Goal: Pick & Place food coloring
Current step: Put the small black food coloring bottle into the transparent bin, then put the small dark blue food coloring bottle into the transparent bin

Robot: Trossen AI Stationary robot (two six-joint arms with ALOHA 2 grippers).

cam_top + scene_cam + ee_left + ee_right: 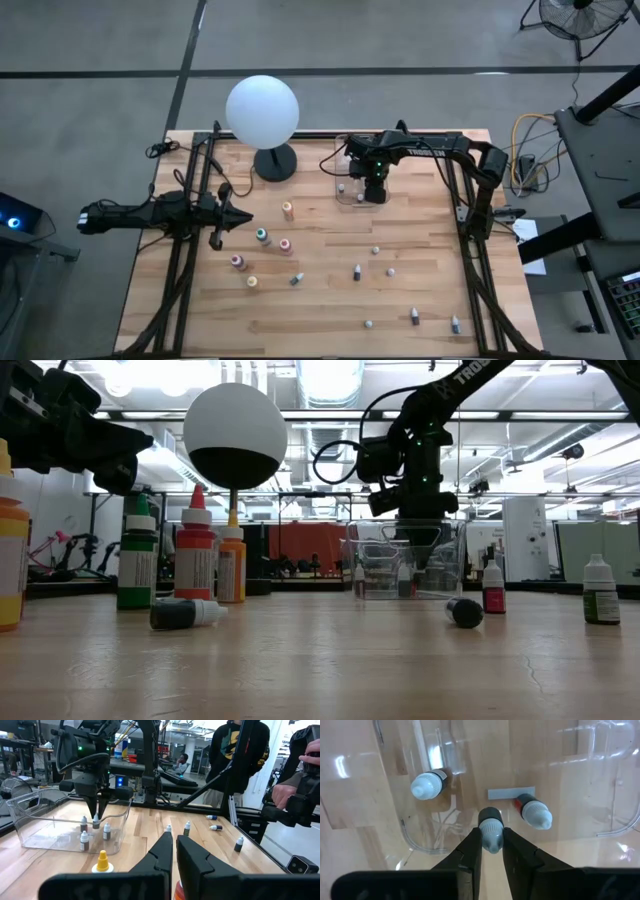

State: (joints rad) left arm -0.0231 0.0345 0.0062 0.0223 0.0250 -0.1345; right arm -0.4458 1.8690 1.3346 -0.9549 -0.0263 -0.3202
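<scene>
R gripper (491,845) hangs over the clear bin (348,196), fingers clamped on 1 small dropper bottle (490,828). 3 bottles stand inside below. L gripper (238,217), fingers together, waits over counter (330,300).

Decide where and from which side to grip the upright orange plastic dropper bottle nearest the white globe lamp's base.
Grip the orange plastic dropper bottle round its straight body, below the tapering cap, descending from above to straddle it. It stands upright and clear of neighbours; the left gripper is nearest.
</scene>
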